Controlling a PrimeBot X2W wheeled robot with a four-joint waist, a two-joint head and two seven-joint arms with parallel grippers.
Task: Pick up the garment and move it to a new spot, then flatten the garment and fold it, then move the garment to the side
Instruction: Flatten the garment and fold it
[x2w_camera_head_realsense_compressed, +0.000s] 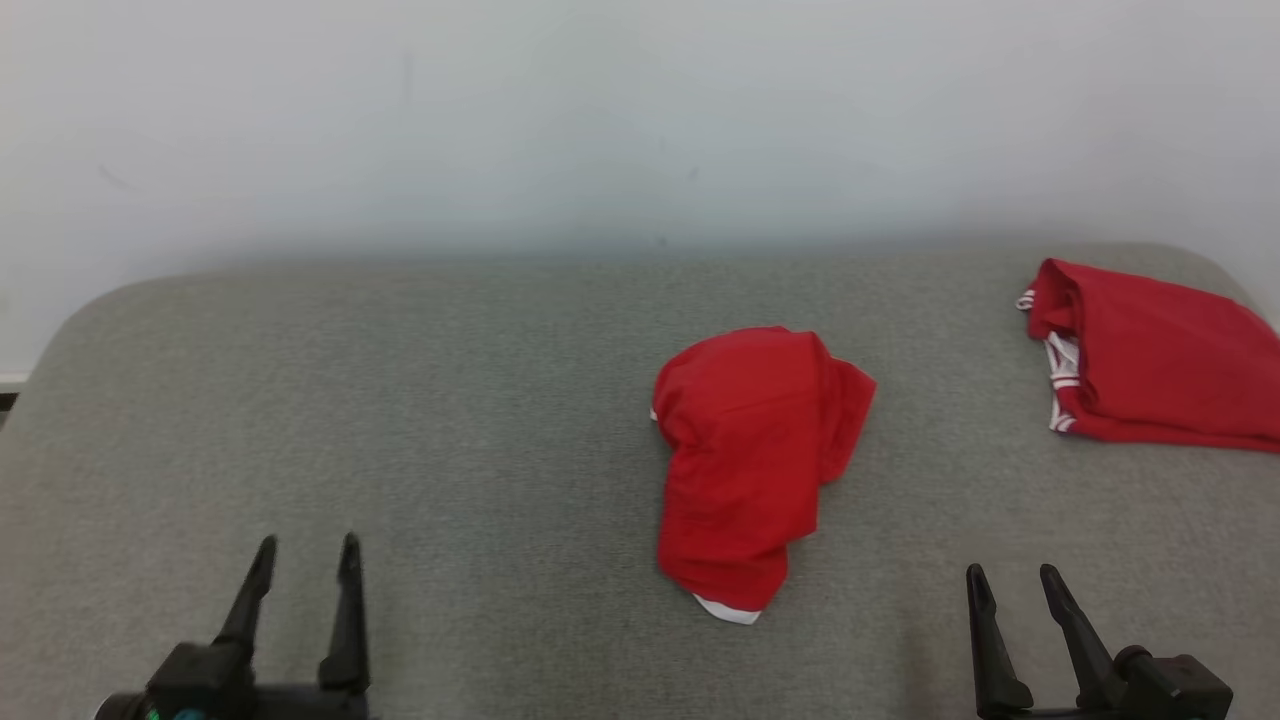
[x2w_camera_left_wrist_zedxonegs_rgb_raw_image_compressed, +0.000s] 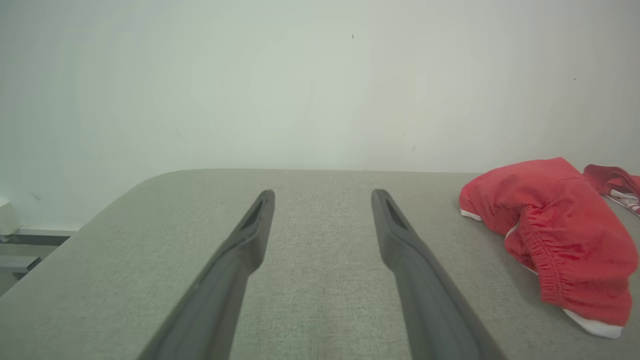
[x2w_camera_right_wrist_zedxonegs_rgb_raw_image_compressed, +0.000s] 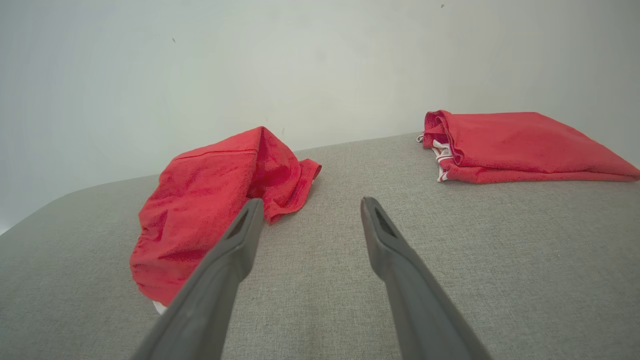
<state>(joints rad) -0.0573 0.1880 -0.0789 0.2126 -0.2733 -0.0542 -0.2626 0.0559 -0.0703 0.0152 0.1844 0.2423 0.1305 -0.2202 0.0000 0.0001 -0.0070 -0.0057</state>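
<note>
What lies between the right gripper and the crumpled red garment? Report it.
Bare grey surface, nothing else, as the head view shows between the right gripper and the crumpled red garment.

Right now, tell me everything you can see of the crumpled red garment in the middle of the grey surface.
The crumpled red garment is soft matte fabric, bunched into a rounded heap that narrows toward the robot. White trim shows at its near end, and a gathered elastic band runs along one edge. It lies just right of centre on the grey cushioned surface, touching nothing else; the folded red garment at far right lies clear of it.
</note>
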